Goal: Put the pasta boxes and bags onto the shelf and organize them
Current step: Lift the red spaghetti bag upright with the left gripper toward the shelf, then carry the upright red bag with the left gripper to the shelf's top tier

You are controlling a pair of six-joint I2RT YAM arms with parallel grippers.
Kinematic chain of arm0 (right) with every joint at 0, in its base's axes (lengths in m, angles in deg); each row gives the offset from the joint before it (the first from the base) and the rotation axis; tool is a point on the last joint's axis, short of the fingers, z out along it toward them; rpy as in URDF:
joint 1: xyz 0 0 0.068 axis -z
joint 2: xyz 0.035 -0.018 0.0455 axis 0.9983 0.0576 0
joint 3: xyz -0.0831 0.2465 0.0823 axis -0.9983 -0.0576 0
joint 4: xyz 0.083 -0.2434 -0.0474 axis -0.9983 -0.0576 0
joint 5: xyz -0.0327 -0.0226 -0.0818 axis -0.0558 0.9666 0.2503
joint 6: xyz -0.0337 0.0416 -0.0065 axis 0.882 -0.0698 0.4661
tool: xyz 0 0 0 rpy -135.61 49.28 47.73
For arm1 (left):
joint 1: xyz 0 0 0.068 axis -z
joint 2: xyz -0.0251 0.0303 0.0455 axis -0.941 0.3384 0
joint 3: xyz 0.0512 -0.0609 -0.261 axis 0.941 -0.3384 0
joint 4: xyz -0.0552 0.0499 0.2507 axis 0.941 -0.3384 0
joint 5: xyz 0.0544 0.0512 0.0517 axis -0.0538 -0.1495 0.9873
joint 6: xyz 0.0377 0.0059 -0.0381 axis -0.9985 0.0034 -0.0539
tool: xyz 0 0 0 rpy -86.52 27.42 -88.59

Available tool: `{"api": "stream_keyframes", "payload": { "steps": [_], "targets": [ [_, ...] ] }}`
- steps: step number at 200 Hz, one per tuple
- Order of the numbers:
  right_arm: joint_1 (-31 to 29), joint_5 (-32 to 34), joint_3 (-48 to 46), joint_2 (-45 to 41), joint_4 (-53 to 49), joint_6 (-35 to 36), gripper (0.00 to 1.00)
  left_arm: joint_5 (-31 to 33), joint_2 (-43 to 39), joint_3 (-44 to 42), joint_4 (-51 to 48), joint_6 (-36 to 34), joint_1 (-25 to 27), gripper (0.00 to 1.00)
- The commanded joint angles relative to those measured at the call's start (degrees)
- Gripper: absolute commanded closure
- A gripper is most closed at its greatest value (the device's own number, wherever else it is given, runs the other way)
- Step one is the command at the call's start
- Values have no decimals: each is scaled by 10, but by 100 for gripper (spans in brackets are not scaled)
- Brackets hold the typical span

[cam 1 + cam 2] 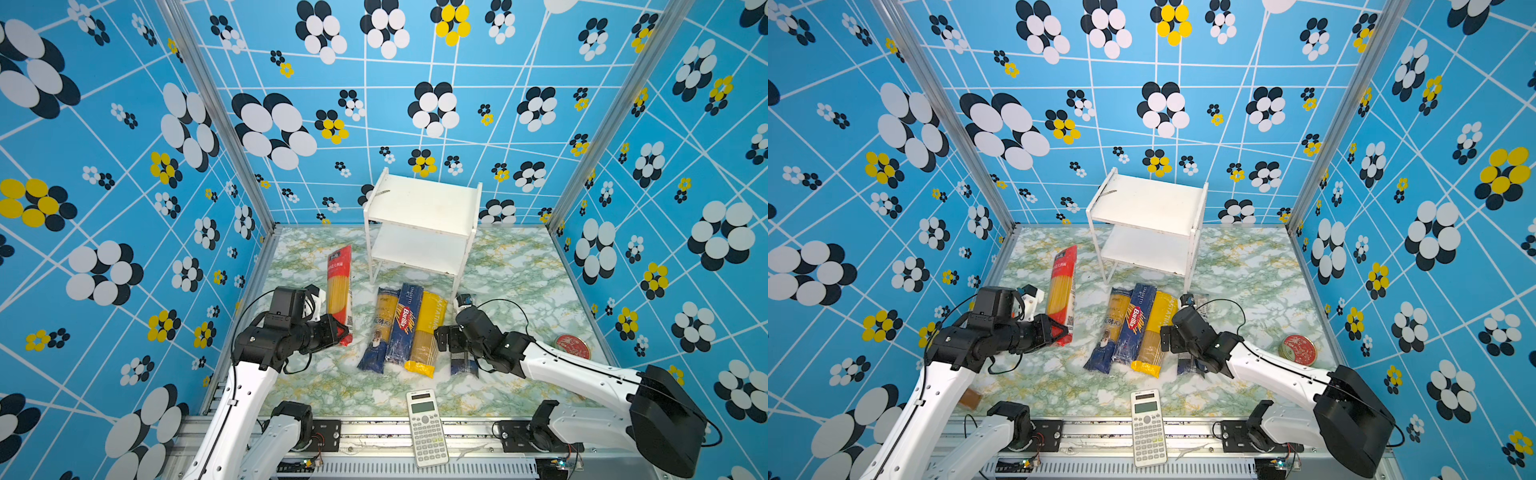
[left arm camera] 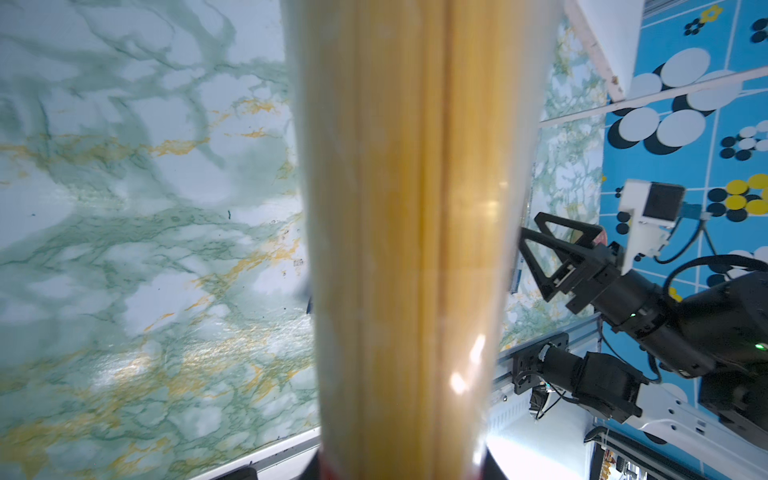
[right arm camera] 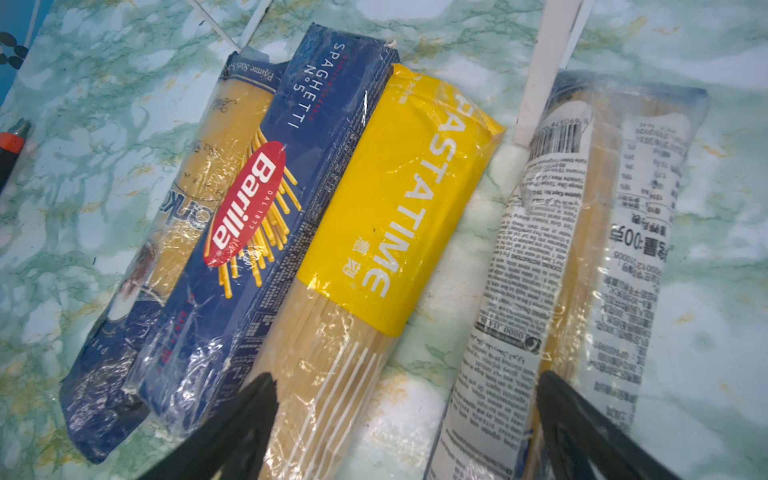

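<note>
My left gripper [image 1: 341,332] is shut on the near end of the red-ended clear bag [image 1: 338,286] of spaghetti, which stretches away from it toward the back; in the left wrist view this bag [image 2: 415,232] fills the middle. The white shelf [image 1: 424,208] stands at the back with both boards bare. In front of it lie a navy-ended bag [image 1: 384,324], the Barilla box [image 1: 405,324] and the yellow bag [image 1: 428,332], side by side. My right gripper [image 3: 405,415] hangs open, its jaws spanning from the yellow bag [image 3: 399,199] to a second navy-ended bag [image 3: 582,249].
A white calculator [image 1: 426,428] lies at the table's front edge. A red round tin [image 1: 572,347] sits at the right. A black-and-orange utility knife [image 3: 10,145] lies left of the packs. Patterned blue walls close in three sides.
</note>
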Motion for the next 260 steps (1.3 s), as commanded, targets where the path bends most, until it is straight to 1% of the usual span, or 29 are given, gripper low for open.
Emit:
{"api": "stream_keyframes", "payload": {
  "steps": [1, 36, 48, 72, 103, 142, 168, 207, 244, 260],
  "targets": [
    [-4, -4, 13, 9, -1, 5, 1, -43, -11, 65, 69, -21, -11, 100],
    [-4, -3, 16, 12, -6, 11, 1, -51, 11, 126, 65, -33, -19, 100],
    [-4, -3, 15, 11, -6, 12, 1, -37, 18, 155, 53, -44, -22, 100],
    [-4, -3, 15, 12, -9, 13, 1, 13, 35, 222, 19, -74, -25, 100],
    [-4, -5, 14, 15, -9, 13, 1, 16, 60, 291, 24, -83, -29, 100],
    [-4, -7, 13, 17, -9, 9, 1, -24, 102, 363, 66, -74, -29, 100],
    [-4, -8, 14, 20, -10, 9, 1, -62, 135, 406, 101, -65, -29, 100],
    [-4, -6, 15, 25, -7, 5, 1, -123, 167, 424, 203, -27, -29, 100],
    [-5, -11, 15, 29, -5, 3, 1, -208, 214, 439, 317, 32, -29, 100],
    [-4, -12, 13, 28, -6, 2, 1, -226, 237, 446, 355, 53, -29, 100]
  ]
}}
